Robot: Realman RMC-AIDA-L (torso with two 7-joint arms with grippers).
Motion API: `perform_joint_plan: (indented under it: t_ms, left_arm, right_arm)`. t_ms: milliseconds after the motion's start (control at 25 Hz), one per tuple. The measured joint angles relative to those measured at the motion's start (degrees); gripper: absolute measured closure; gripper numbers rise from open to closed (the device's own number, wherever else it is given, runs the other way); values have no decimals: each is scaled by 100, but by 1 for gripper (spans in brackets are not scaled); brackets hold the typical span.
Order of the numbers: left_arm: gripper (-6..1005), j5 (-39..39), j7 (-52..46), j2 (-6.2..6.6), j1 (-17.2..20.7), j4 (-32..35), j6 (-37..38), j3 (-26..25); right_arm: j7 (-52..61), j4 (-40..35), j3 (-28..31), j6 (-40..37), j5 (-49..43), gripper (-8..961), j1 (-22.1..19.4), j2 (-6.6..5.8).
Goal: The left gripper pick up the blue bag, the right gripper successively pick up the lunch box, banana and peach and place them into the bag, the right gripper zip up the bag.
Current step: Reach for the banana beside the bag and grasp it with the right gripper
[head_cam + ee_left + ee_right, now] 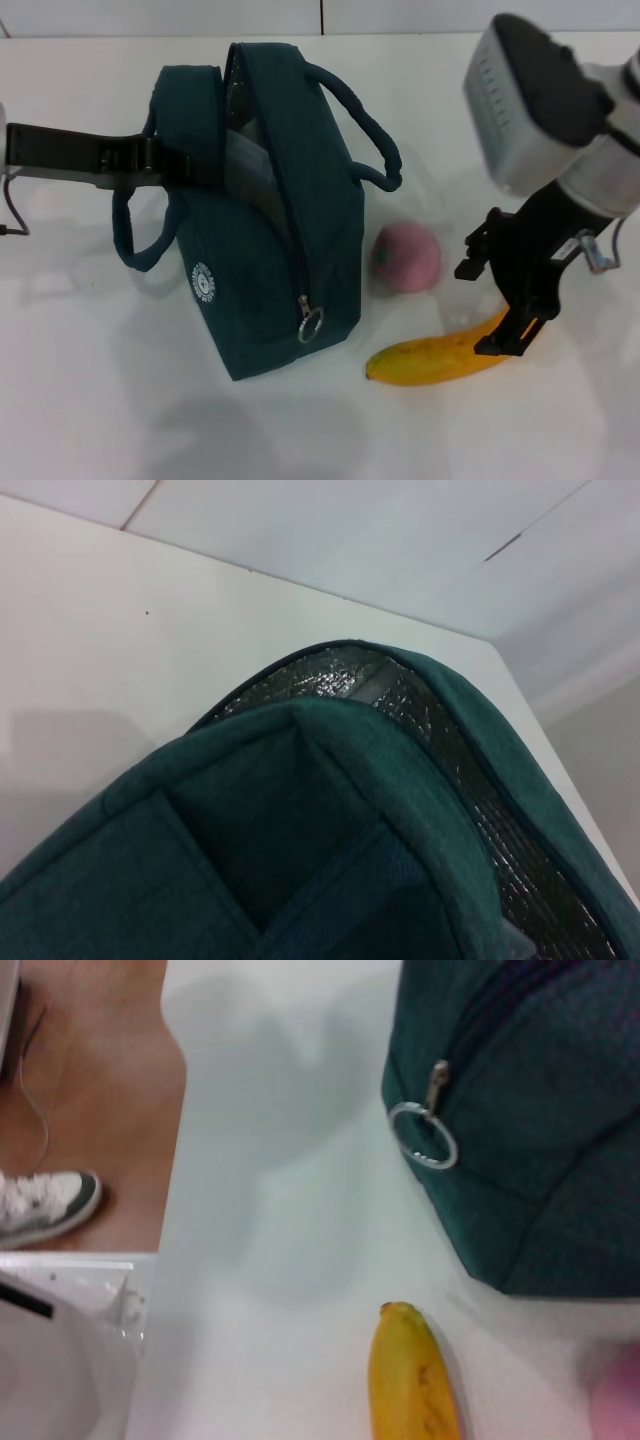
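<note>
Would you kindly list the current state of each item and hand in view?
blue bag: upright on the table, top open, foil lining showing.
banana: lying on the table.
peach: resting beside the bag.
left hand: closed on the bag.
right hand: open above the banana.

This looks like a robot test room or lab, not a home. The things lie on a plain white desk [90,420] with nothing on it but a few staged props: a bag [270,200], a peach [407,257] and a banana [440,357]. Behind the desk stand bare pale wall panels [330,530] with thin seams. Beyond the desk edge the right wrist view shows a brown floor [90,1110], a thin cable [35,1090] lying on it, a person's white sneaker [45,1205] and part of a white plastic unit [60,1350].
</note>
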Motion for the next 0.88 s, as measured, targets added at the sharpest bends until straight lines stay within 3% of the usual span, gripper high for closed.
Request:
perform_joint_plan:
  t_ms: [480,880]
  left_arm:
    - [964,2,3,-22,23,1,-2,-5]
    - [965,-2,3,2,-20,2,7,9]
  right_arm:
    - [108,107,-1265,720,-90,106,28,10]
    - [130,303,-1623,1036,-94,113,62,22]
